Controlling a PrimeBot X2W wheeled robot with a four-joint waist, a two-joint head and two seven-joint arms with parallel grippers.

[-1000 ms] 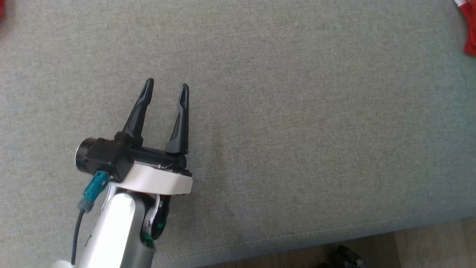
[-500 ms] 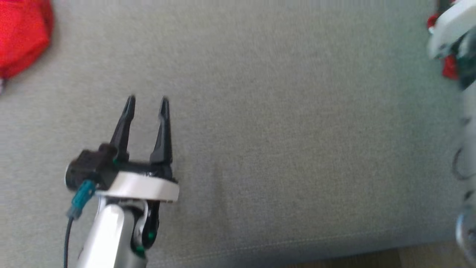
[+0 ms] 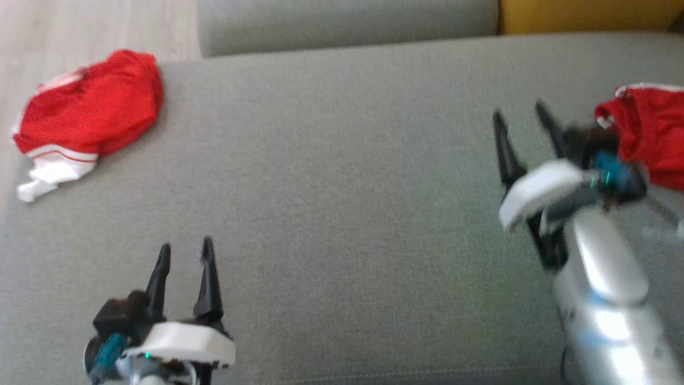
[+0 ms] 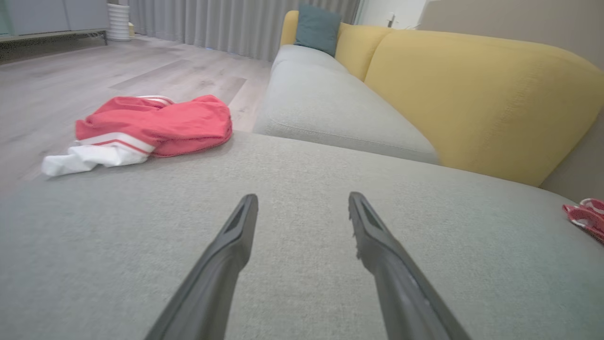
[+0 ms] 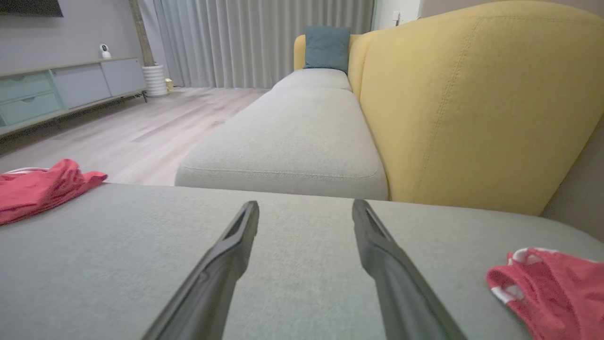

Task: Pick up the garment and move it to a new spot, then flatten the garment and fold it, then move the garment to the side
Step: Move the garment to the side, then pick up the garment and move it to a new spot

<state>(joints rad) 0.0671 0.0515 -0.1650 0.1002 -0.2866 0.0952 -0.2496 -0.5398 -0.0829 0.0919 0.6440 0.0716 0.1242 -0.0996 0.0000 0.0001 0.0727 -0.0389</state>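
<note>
A crumpled red garment with white trim (image 3: 91, 115) lies at the far left corner of the grey cushion (image 3: 342, 187); it also shows in the left wrist view (image 4: 155, 123) and at the left edge of the right wrist view (image 5: 37, 189). A second red garment (image 3: 649, 128) lies at the right edge, seen too in the right wrist view (image 5: 557, 288) and the left wrist view (image 4: 585, 215). My left gripper (image 3: 185, 245) (image 4: 303, 197) hovers open over the near left of the cushion. My right gripper (image 3: 519, 109) (image 5: 306, 204) stands open just left of the second garment, holding nothing.
Beyond the cushion lies another grey sofa seat (image 3: 347, 21) with a yellow backrest (image 4: 472, 94) and a teal pillow (image 5: 327, 47). Wooden floor (image 3: 80, 27) runs past the cushion's left edge, with a low cabinet (image 5: 56, 89) across the room.
The head camera has swung, so the whole picture has shifted: both red garments and my right gripper have come into it. Both grippers stay open.
</note>
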